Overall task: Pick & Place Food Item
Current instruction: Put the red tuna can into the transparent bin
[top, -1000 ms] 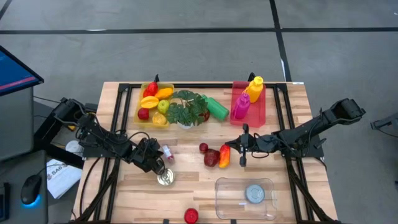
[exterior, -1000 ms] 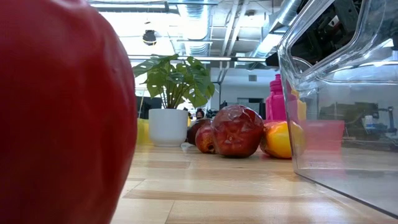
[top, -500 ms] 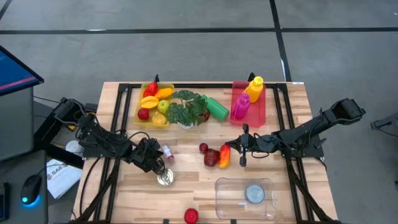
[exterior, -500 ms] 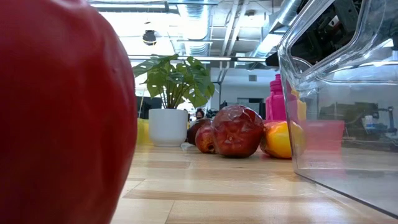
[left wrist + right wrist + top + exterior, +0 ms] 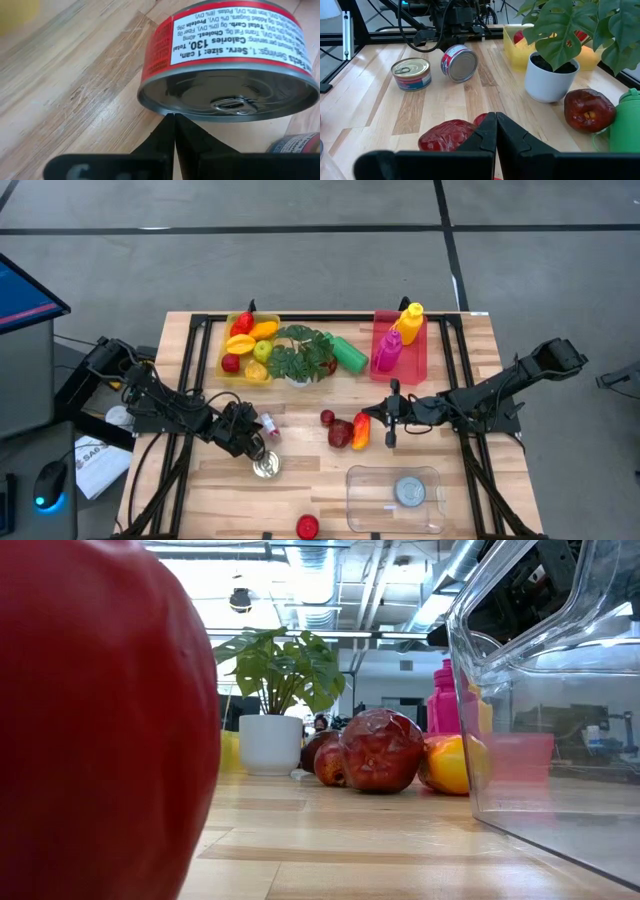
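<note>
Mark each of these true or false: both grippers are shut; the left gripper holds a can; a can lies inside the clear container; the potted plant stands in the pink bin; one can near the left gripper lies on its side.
1. Both grippers are shut. True: the left gripper and right gripper have their fingers together.
2. The left gripper holds a can. False: it holds nothing; the upright can stands just ahead of it.
3. A can lies inside the clear container. True: the can inside rests there.
4. The potted plant stands in the pink bin. False: it stands on the table.
5. One can lies on its side. True: the tipped can.
</note>
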### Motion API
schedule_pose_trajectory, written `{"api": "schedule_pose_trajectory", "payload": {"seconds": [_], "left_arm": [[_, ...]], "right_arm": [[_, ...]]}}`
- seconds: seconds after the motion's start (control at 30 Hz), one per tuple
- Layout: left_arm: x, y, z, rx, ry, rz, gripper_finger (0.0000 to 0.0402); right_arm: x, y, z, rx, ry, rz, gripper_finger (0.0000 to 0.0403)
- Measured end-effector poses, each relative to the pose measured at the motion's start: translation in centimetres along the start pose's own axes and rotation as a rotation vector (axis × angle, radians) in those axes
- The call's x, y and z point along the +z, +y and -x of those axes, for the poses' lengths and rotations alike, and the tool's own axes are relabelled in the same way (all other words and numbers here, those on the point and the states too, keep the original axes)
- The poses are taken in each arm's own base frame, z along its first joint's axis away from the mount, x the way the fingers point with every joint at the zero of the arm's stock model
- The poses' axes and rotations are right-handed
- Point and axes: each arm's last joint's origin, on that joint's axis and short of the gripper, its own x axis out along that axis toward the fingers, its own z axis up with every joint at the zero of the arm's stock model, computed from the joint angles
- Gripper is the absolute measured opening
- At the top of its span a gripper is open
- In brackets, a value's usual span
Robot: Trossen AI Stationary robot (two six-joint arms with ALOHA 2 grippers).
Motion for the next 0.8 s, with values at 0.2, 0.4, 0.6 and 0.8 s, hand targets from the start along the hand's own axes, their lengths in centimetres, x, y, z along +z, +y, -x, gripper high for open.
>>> {"api": "schedule_pose_trajectory", "payload": {"seconds": [0.2,0.4,0.6,0.8], "left_arm": [[0.0,0.0,0.0,0.0,0.0,0.0,0.0],[0.0,0.0,0.0,0.0,0.0,0.0,0.0],[0.0,0.01,0.0,0.0,0.001,-0.001,0.0],[-0.17,-0.05,0.01,-0.025,0.055,-0.003,0.0]], "right_arm": [[0.05,0.01,0.0,0.001,-0.005,-0.003,0.0],[0.05,0.01,0.0,0.001,-0.005,-0.003,0.0],[0.05,0.01,0.0,0.001,-0.005,-0.003,0.0],[0.05,0.0,0.0,0.0,-0.005,-0.003,0.0]]}}
